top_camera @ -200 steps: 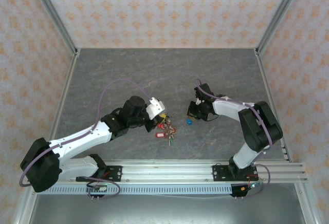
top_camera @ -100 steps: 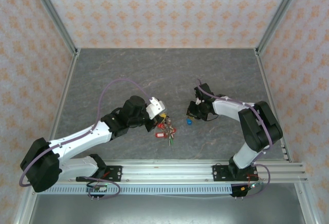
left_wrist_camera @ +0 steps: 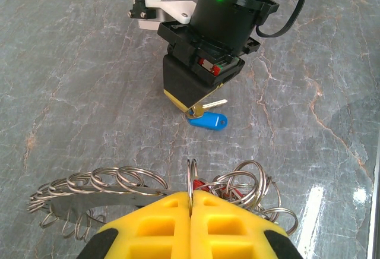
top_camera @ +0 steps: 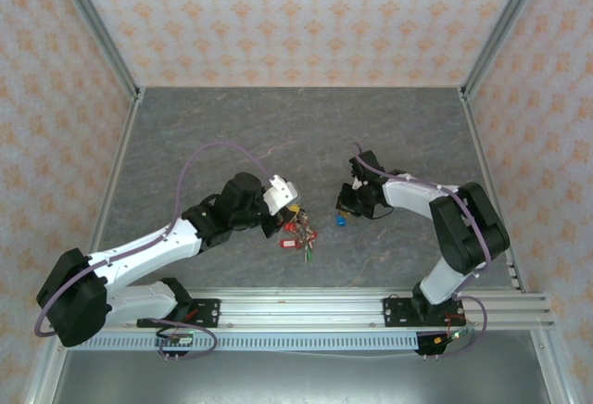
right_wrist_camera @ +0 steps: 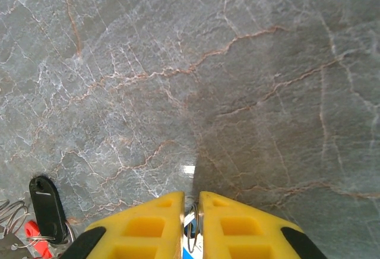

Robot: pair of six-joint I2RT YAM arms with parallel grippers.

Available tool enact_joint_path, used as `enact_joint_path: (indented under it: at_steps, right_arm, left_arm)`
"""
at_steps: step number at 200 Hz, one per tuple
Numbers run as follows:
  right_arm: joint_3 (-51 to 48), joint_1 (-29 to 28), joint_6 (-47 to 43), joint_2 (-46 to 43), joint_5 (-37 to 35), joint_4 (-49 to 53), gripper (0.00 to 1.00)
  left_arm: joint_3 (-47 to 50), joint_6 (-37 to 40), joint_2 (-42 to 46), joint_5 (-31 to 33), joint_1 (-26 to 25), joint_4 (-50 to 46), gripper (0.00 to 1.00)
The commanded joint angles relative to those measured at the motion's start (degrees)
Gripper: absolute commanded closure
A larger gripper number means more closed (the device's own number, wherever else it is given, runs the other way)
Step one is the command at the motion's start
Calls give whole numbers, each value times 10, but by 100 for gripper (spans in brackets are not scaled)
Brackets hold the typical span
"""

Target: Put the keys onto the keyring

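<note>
Two end effectors face each other, near one another, low over the grey marbled table (top_camera: 278, 135). The left end effector (left_wrist_camera: 191, 195) has its yellow fingers pressed together on the keyring (left_wrist_camera: 119, 195), a thin grey metal band fringed with small wire loops that fan out on both sides of the fingertips. In the top view the keyring sits at the tip of the left arm, with a cluster of red-tagged keys (top_camera: 298, 235) hanging from it. The right end effector (left_wrist_camera: 189, 106) points down at the table, its fingers nearly together around the small wire loop of the blue-tagged key (left_wrist_camera: 208, 120). That key's blue tag lies on the table directly below the fingertips. From the right wrist, a black tag (right_wrist_camera: 46, 208) lies off to the left of the fingers.
</note>
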State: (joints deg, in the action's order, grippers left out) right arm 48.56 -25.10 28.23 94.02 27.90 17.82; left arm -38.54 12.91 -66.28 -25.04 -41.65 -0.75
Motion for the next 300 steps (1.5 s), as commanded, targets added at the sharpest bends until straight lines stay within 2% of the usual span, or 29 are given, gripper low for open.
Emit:
enact_joint_path:
  at_steps: [1, 38, 134, 149, 197, 224, 261, 300]
  right_arm:
    - [10, -5, -9, -16, -16, 34, 84]
    - [14, -6, -16, -17, -19, 44, 84]
    - [24, -10, -21, -20, -18, 53, 96]
    - [25, -10, -24, -27, -18, 52, 100]
    - [8, -10, -40, -70, -22, 26, 100]
    - [-29, -10, -63, -115, 7, -35, 100]
    - [-121, -11, -101, -217, 60, -182, 100]
    - [-202, -12, -136, -320, 78, -302, 100]
  left_arm:
    - [-22, 0, 1, -7, -5, 5, 100]
    - [-21, -3, 1, -7, -5, 8, 100]
    - [-31, -1, -9, -11, -5, 7, 100]
    - [-30, -2, -9, -12, -5, 8, 100]
    - [-33, -2, -13, -12, -6, 6, 100]
    - [-36, -3, -15, -13, -5, 8, 100]
    - [-37, -5, -17, -14, -5, 4, 100]
    - [-38, -8, -22, -20, -6, 7, 100]
